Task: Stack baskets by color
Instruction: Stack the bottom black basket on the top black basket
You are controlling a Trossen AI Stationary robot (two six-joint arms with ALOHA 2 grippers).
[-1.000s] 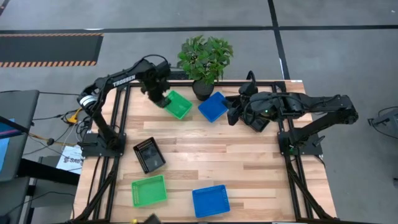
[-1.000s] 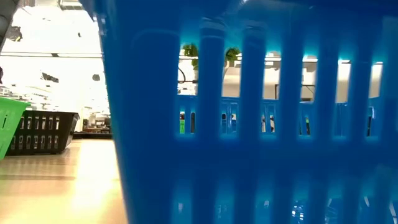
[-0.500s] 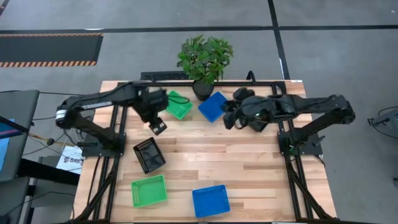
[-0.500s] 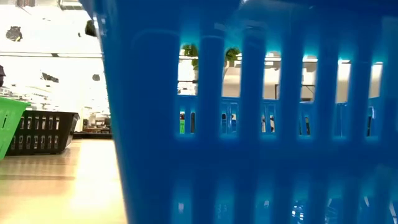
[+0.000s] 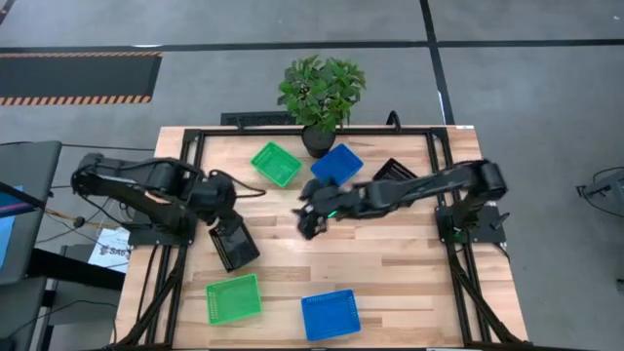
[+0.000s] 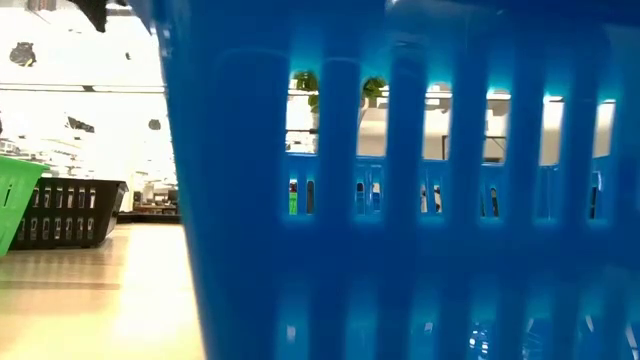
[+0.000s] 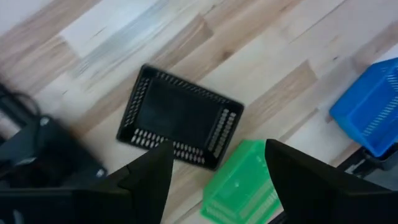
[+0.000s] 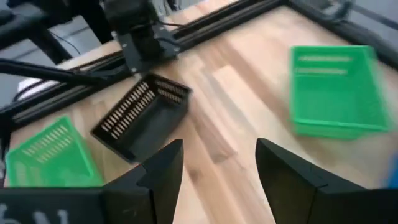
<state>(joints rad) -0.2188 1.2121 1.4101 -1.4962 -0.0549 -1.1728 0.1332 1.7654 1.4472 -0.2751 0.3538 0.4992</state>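
Six baskets show in the high view. A green basket [image 5: 275, 163], a blue one [image 5: 336, 164] and a black one [image 5: 390, 173] rest on their bases at the far side. A second black basket [image 5: 234, 242] sits at the left, with a green [image 5: 234, 298] and a blue basket [image 5: 330, 314] near the front edge. My left gripper [image 5: 222, 207] hangs open above the left black basket [image 7: 180, 124], clear of it. At mid-table my right gripper [image 5: 307, 222] is open too, pointing toward that black basket [image 8: 143, 112].
A potted plant [image 5: 322, 93] stands at the far edge between the green and blue baskets. Black rails [image 5: 312, 132] frame the table. The near blue basket [image 6: 400, 200] fills most of the low view. Bare wood [image 5: 390, 253] lies at centre right.
My left gripper has moved away from the far green basket, which stays on the table, and swung toward the near left, over the black basket. My right gripper has left the far blue basket and reached down toward mid-table, uncovering a black basket at the far right.
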